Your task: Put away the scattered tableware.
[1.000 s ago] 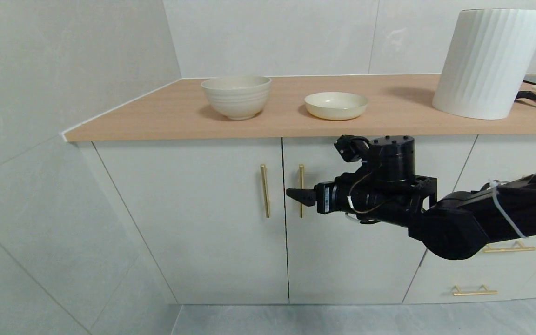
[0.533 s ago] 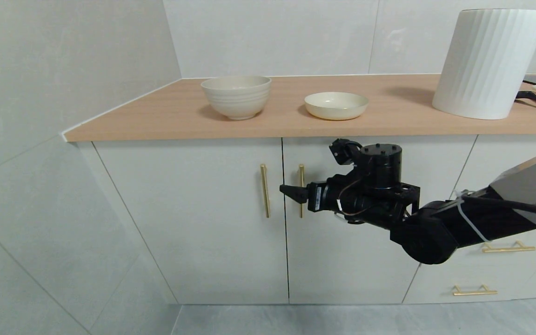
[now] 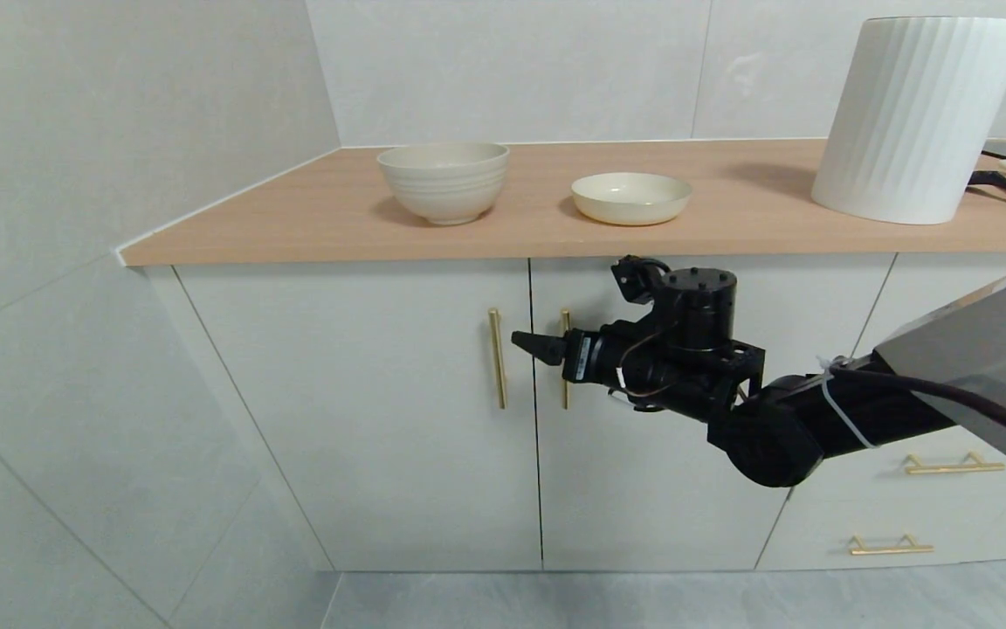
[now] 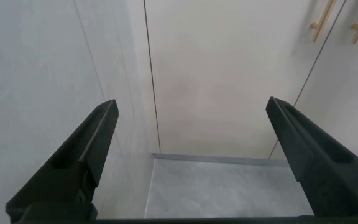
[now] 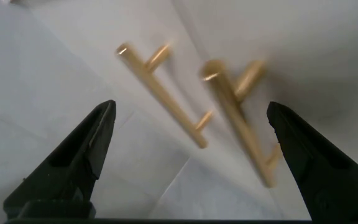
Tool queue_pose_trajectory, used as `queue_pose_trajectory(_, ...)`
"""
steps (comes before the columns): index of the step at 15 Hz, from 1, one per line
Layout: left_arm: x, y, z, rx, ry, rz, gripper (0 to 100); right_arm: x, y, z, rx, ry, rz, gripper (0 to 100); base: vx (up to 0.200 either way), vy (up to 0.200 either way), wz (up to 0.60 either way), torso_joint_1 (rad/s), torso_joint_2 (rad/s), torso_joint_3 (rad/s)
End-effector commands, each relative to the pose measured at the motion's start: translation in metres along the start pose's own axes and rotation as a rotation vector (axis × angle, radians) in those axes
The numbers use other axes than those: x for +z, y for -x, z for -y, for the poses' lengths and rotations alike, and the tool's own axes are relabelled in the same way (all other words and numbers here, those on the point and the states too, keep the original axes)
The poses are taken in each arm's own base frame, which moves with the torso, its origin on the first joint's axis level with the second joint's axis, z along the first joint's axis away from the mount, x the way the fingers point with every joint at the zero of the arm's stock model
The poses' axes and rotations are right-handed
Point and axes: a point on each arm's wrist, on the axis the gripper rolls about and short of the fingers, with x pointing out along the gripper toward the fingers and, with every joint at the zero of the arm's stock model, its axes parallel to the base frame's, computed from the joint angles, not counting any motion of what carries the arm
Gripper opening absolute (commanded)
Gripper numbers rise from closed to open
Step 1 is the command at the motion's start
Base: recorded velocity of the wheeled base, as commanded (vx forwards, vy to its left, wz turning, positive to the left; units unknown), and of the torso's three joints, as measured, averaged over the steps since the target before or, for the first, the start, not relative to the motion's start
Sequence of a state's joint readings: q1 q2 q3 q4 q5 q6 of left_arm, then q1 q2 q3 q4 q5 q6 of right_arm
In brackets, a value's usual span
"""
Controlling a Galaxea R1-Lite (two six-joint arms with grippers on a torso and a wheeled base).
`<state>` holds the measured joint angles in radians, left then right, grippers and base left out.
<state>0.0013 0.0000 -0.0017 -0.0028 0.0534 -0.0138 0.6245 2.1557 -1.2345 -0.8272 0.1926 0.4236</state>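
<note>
right arm (image 3: 826, 411) horizontal | right gripper (image 3: 527, 343) spread, at cabinet handles (image 3: 496, 367), maybe not touching | left gripper (image 4: 191, 109) spread

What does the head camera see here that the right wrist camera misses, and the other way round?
Head view: the bowl, the shallow dish and a white ribbed container on the countertop. Right wrist view: how wide the right gripper has its fingers spread. Shared: the two gold door handles, just ahead of that gripper.
</note>
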Motion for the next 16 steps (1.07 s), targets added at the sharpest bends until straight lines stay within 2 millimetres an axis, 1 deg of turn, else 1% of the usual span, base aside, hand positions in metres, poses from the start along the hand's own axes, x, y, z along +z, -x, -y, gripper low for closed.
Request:
queue_pose_trajectory(1,0.000,0.000,0.000,0.001,0.000,0.000,100,-0.003,0.000,-0.003,0.016,-0.002,-0.015,100,0.000,0.000,0.00,0.000,0.00,0.000)
queue_pose_trajectory(4,0.000,0.000,0.000,0.001,0.000,0.000,100,-0.005,0.003,-0.010,0.067,-0.039,-0.042,100,0.000,0.000,0.00,0.000,0.00,0.000)
queue_pose_trajectory(10,0.000,0.000,0.000,0.001,0.000,0.000,100,-0.008,0.019,-0.016,0.149,-0.046,-0.110,100,0.000,0.000,0.00,0.000,0.00,0.000)
queue_pose_trajectory(12,0.000,0.000,0.000,0.001,0.002,0.000,100,-0.012,0.028,-0.023,0.172,-0.047,-0.136,100,0.000,0.000,0.00,0.000,0.00,0.000)
queue_pose_trajectory(15,0.000,0.000,0.000,0.001,0.002,0.000,100,-0.015,0.040,-0.028,0.197,-0.051,-0.169,100,0.000,0.000,0.00,0.000,0.00,0.000)
queue_pose_trajectory(16,0.000,0.000,0.000,0.001,0.002,0.000,100,-0.017,0.047,-0.036,0.220,-0.048,-0.184,100,0.000,0.000,0.00,0.000,0.00,0.000)
